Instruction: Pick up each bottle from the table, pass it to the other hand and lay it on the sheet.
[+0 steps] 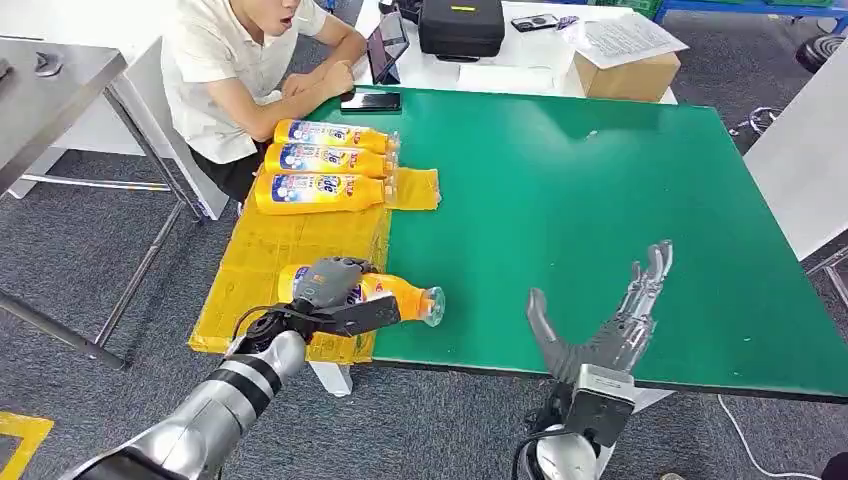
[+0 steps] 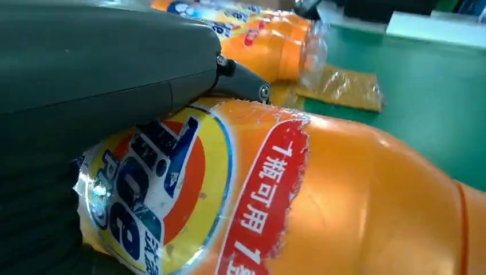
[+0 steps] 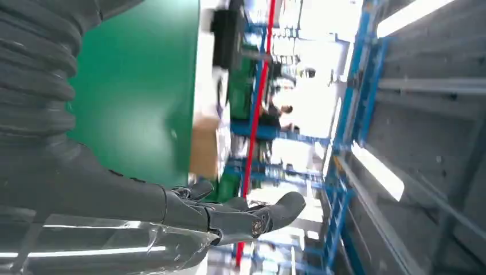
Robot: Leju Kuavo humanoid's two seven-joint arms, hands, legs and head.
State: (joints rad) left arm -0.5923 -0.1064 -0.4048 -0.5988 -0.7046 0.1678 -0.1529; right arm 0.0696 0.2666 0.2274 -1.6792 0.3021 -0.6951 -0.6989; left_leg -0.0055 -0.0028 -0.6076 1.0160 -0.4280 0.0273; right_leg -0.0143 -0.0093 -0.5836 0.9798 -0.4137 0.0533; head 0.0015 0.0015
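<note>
Left hand is wrapped around an orange bottle, holding it on its side right at the near edge of the yellow sheet. The bottle's label end sits under the fingers and over the sheet, while the neck and clear cap stick out past the sheet's edge over the green table. From the left wrist camera you get the bottle really close up: the grey thumb lies across the top of it, and you can see a round blue and yellow logo plus a red strip with white characters on the label. Can't tell from either view whether the bottle is resting on the sheet or held just above it.

Right hand is holding nothing, palm up with its fingers spread wide, over the near part of the green table and well apart from the bottle. The right wrist camera shows the same hand with its dark fingers stretched out and nothing between them.

Three more orange bottles are already lying on the far end of the sheet, side by side and touching, caps pointing toward the middle of the table. A person in a white shirt sits at the far left corner, arms resting by a black phone. Further back there's a black case and a cardboard box with papers on top.
</note>
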